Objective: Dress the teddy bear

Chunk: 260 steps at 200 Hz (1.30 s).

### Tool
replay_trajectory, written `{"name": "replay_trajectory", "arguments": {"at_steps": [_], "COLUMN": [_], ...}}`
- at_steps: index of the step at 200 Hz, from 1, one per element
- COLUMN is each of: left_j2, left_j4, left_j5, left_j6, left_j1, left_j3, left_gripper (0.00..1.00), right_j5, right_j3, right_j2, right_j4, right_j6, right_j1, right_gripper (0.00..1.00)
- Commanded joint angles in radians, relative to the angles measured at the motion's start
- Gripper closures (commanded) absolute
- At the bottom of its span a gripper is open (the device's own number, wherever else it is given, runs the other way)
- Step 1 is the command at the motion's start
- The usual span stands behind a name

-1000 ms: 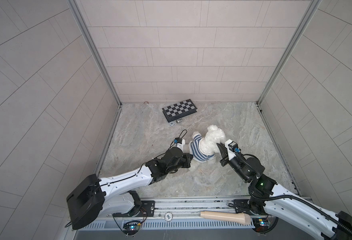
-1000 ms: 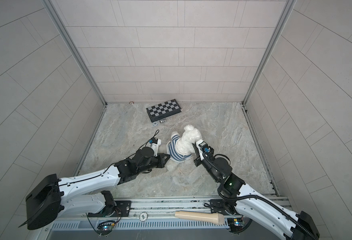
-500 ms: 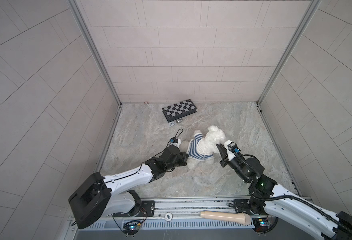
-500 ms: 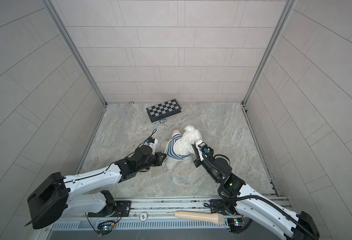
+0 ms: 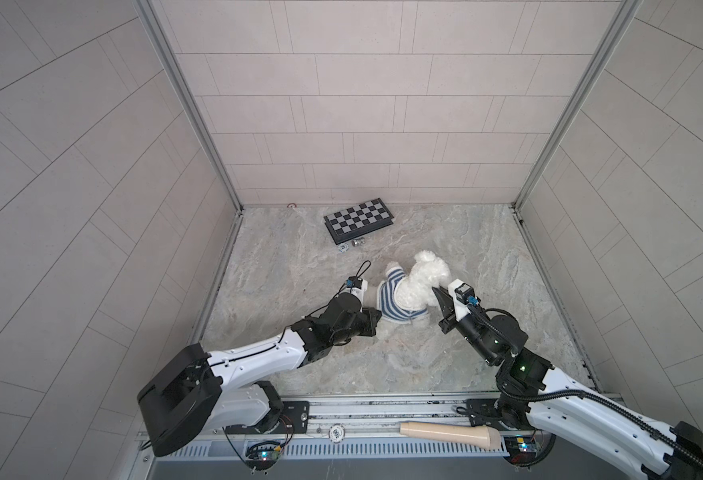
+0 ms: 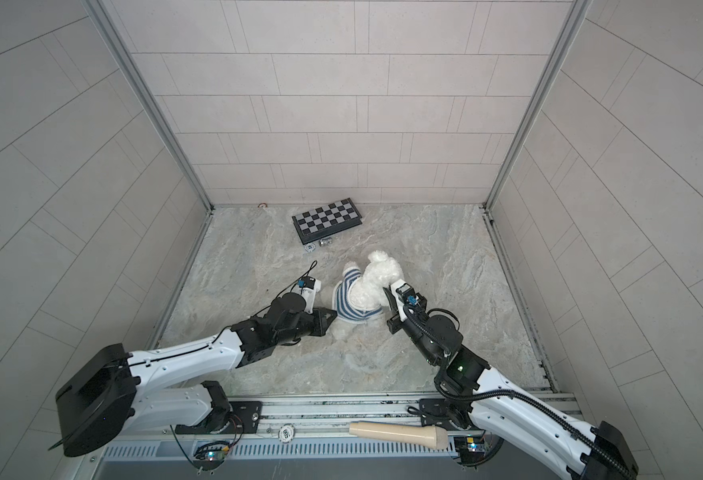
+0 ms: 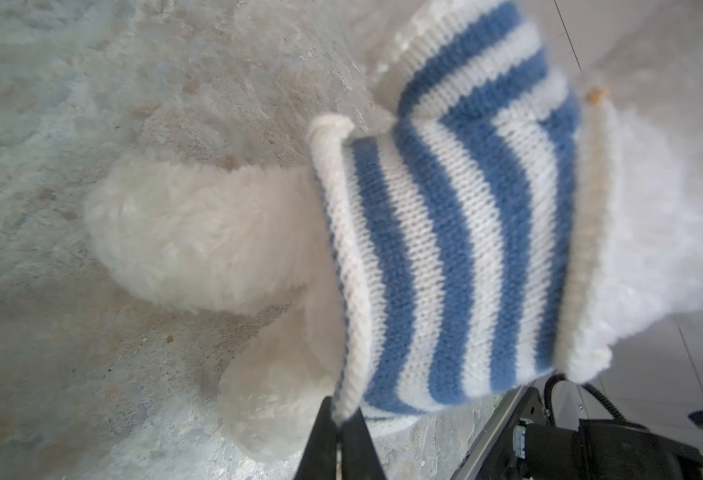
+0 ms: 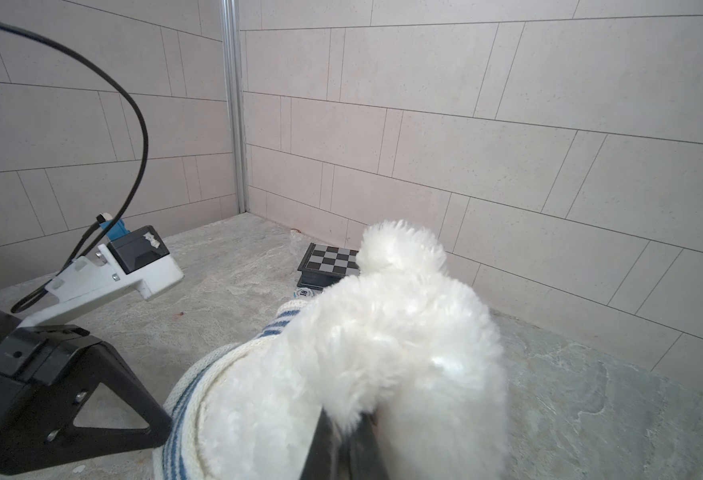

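Note:
The teddy bear [image 5: 426, 274] [image 6: 376, 274], fluffy and white, lies on the stone floor with a blue-and-white striped shirt [image 5: 391, 301] [image 6: 346, 301] around its body. My left gripper [image 5: 373, 320] [image 6: 333, 318] is at the shirt's lower edge. In the left wrist view its narrow jaws [image 7: 343, 415] pinch the white hem of the shirt [image 7: 445, 249], beside a stubby leg of the bear [image 7: 200, 237]. My right gripper [image 5: 437, 294] [image 6: 386, 293] is shut on a tuft of the bear's fur [image 8: 383, 340], with its fingertips [image 8: 347, 428] buried in it.
A folded chessboard [image 5: 360, 218] lies by the back wall, with a chip [image 5: 343, 248] and a small metal piece [image 5: 358, 242] in front of it. A beige cylinder [image 5: 449, 432] rests on the front rail. Tiled walls close in three sides.
The left arm pulled slightly leftward with the hem, then came back toward the bear. Bear and shirt have hardly shifted. The right gripper has stayed put.

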Motion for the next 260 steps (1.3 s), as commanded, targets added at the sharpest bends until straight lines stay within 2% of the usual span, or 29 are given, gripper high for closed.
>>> {"name": "replay_trajectory", "arguments": {"at_steps": [1,10,19,42,66,137,260], "left_j2": [-0.026,-0.027,-0.021,0.005,0.035,0.123,0.309], "left_j4": [-0.037,-0.033,-0.024,0.024,0.017,0.080,0.326], "left_j5": [-0.010,-0.011,-0.013,-0.003,-0.017,-0.023,0.036], "left_j6": [0.039,0.049,0.056,0.049,0.050,0.028,-0.101], "left_j1": [-0.025,-0.040,-0.059,-0.102,-0.137,-0.135,-0.090], "left_j3": [0.039,0.046,0.048,0.053,0.077,0.108,0.137], "left_gripper": [0.77,0.67,0.61,0.58,0.58,0.59,0.66], "right_j5": [0.035,0.041,0.046,0.058,0.100,0.245,0.294], "right_j3": [0.009,0.010,0.011,0.013,0.017,0.002,-0.011], "right_j2": [-0.001,0.004,0.008,0.013,0.008,-0.013,-0.022], "right_j4": [0.081,0.084,0.088,0.094,0.078,0.055,0.038], "right_j6": [0.006,0.007,0.006,0.008,0.018,0.140,0.175], "right_j1": [-0.001,-0.001,0.000,0.001,0.000,0.001,0.009], "right_gripper": [1.00,1.00,1.00,1.00,1.00,1.00,1.00]}}
